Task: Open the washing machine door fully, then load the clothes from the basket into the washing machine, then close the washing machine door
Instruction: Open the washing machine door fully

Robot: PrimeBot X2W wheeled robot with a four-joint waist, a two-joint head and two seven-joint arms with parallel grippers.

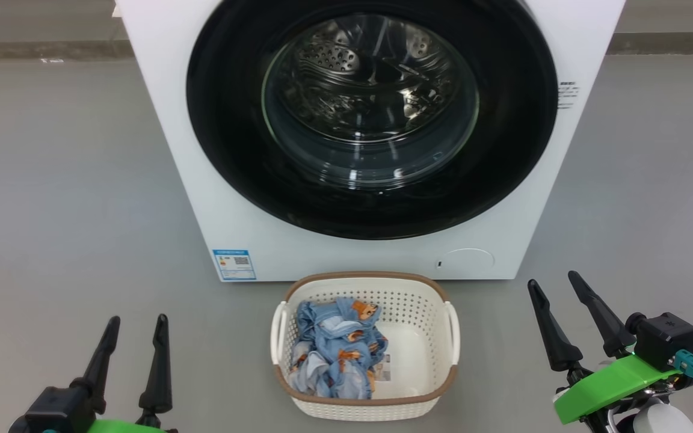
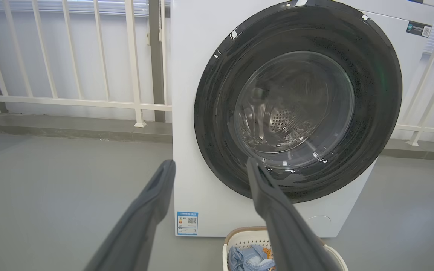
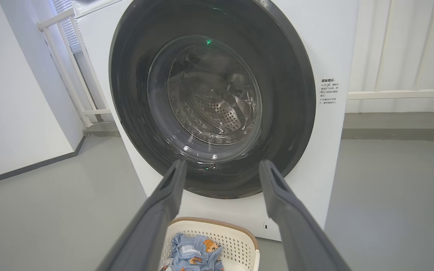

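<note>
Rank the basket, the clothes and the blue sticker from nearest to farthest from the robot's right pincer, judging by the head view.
1. basket: its right handle side faces the right pincer, just to the pincer's left.
2. clothes: bundled in the basket's left half.
3. blue sticker: low on the left of the washing machine front, beyond the basket.

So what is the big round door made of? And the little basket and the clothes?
The washing machine door looks like glossy black plastic around a clear glass bowl: it shines, and you see the drum through it. The basket seems moulded cream plastic with punched holes. The clothes look like soft printed fabric, crumpled.
</note>
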